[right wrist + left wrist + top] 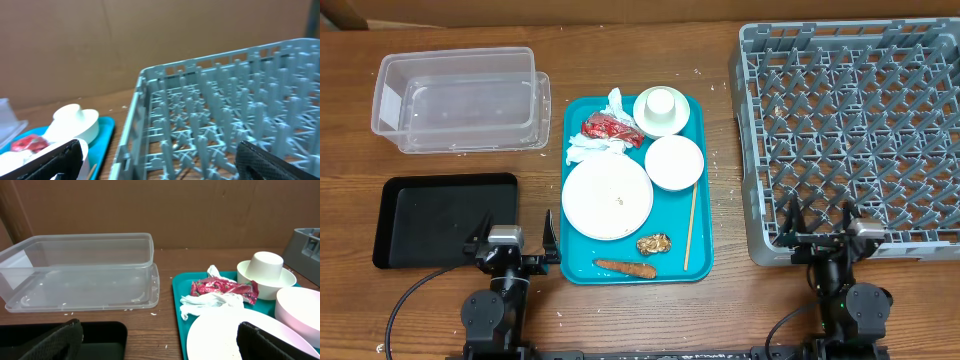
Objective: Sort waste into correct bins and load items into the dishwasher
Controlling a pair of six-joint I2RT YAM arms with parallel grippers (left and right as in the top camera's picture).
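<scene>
Teal plastic serving tray [672, 212] sits mid-table, carrying everything you must sort. On it are 1 large white plate [607, 198], 1 small bowl [674, 162] just right of it, and a second bowl [646, 121] at the far edge with a cup [663, 100] upturned in it. A red wrapper [610, 127] and crumpled napkins [590, 149] lie touching, between the plate and the tray's far edge. A carrot-like stick [626, 268] and a brown lump [654, 244] lie at the near edge, beside a thin wooden stick [691, 228].

A clear tub [386, 104] and a black tray [392, 228] wait on the left, nothing in either. The grey peg rack [744, 150] on the right holds no dishes.

Your left gripper [513, 232] hovers by the black tray's near right corner, jaws wide, holding nothing. Your right gripper [818, 222] hovers at the rack's near edge, equally wide and empty.

Nothing looks sorted yet. A sensible start is the carrot-like stick, nearest your left arm: descend with fingers straddling its narrow width, clear of the plate rim.
</scene>
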